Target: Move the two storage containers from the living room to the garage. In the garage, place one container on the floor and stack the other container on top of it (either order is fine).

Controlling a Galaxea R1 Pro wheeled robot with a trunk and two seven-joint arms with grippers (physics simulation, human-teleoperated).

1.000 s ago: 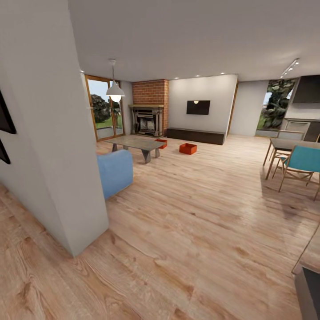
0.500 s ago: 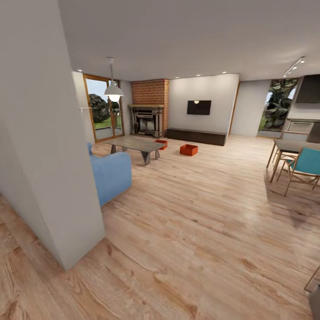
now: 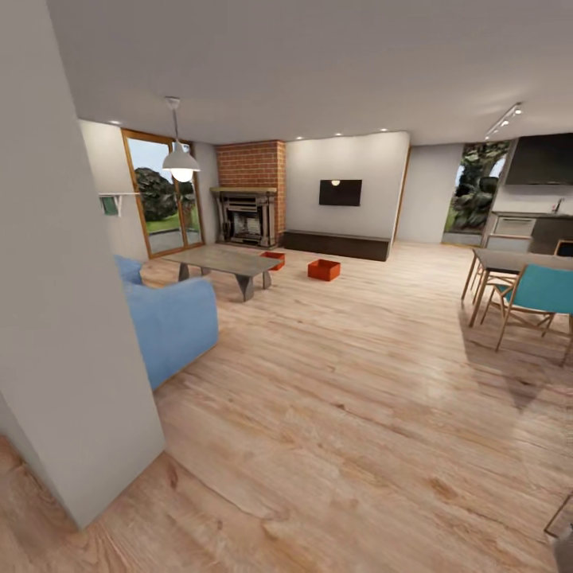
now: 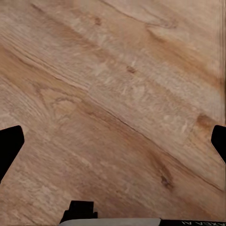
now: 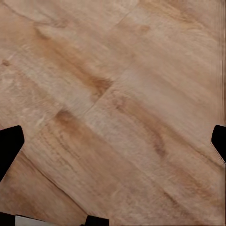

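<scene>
Two orange-red storage containers stand on the light wood planks at the far end of the living room. One container (image 3: 324, 270) sits in the open in front of the dark TV bench. The other container (image 3: 274, 259) is partly hidden behind the grey low table (image 3: 227, 260). Both lie far ahead of me. In the left wrist view my left gripper (image 4: 114, 143) is open, its dark fingertips wide apart over bare planks. In the right wrist view my right gripper (image 5: 114, 143) is open too, with nothing between its fingers.
A pale wall corner (image 3: 72, 318) stands close on the left, with the blue sofa (image 3: 171, 322) just beyond it. A dining table (image 3: 509, 260) and teal chair (image 3: 541, 290) stand at the right. Open wood floor (image 3: 342, 382) stretches ahead toward the containers.
The whole head view has shifted, so the camera has moved: more of the sofa, the window and a wall shelf show past the wall corner. The containers have stayed in place.
</scene>
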